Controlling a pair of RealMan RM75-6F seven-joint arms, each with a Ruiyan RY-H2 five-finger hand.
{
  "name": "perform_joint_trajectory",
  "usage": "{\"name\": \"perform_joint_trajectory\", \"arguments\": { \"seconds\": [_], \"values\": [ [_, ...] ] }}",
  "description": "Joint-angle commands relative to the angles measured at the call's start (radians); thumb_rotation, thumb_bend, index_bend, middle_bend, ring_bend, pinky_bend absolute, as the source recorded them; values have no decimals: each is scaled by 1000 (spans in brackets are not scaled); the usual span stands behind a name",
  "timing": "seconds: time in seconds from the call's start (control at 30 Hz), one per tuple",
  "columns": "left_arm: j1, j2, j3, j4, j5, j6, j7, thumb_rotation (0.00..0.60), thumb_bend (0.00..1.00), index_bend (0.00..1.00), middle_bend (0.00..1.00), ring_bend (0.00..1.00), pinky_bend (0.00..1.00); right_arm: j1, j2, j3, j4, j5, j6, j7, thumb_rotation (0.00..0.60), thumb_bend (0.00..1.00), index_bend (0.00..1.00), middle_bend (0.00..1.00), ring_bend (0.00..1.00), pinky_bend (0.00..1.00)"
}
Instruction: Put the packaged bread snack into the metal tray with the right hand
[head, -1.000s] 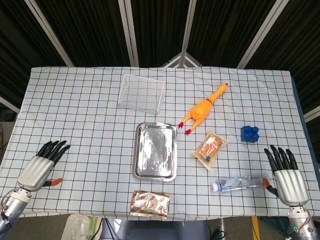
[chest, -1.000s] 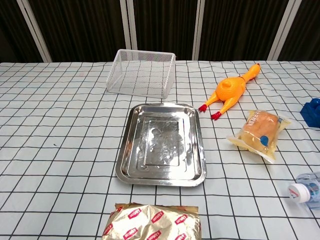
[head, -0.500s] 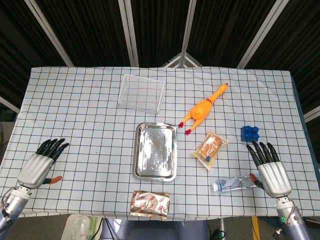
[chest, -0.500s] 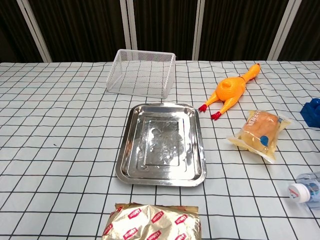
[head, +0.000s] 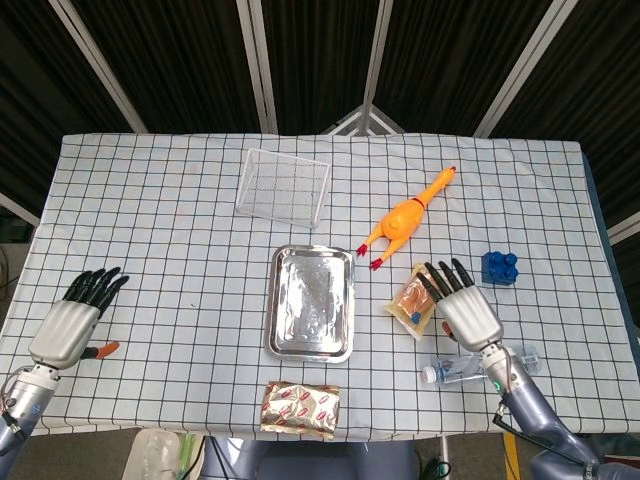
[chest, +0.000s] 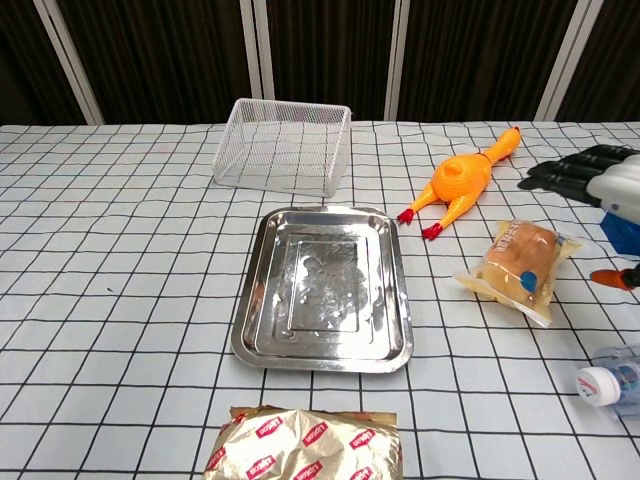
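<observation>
The packaged bread snack (head: 419, 298) (chest: 520, 268) is a clear bag with an orange-brown loaf, lying on the checked cloth right of the metal tray (head: 311, 342) (chest: 252, 312). The tray is bare inside. My right hand (head: 461, 306) (chest: 600, 185) hovers open with fingers stretched out, just right of and partly over the snack; whether it touches the bag cannot be told. My left hand (head: 74, 320) lies open near the table's front left corner, away from everything.
An orange rubber chicken (head: 405, 217) lies behind the snack. A blue block (head: 499, 267) sits to its right, a plastic bottle (head: 462, 370) in front. A wire basket (head: 284, 187) stands behind the tray, a foil packet (head: 300, 408) at the front edge.
My right hand has swept left and forward from the table's right edge to just beside the bread snack, coming into the chest view. My left hand has drifted slightly left.
</observation>
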Motion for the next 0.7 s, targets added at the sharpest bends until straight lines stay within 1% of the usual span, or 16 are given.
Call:
{"name": "perform_joint_trajectory", "arguments": {
  "seconds": [0.03,0.27,0.53,0.7],
  "values": [
    [-6,-3,-8,2,-20,-18,6,600,74,0,0,0,31,51,-30,13,1,59,-65,-75,600,323,0,0,0,0],
    [-12,-2,-14,3,-41,-35,8,600,75,0,0,0,31,107,-71,8,25,154,-134,-188,600,323,0,0,0,0],
    [-15,0,-16,3,-52,-44,6,600,74,0,0,0,31,135,-86,-6,20,225,-141,-259,600,323,0,0,0,4],
    [-17,0,-15,2,-53,-48,9,600,74,0,0,0,31,154,-95,-17,28,253,-150,-277,600,322,0,5,0,61]
  ]
}}
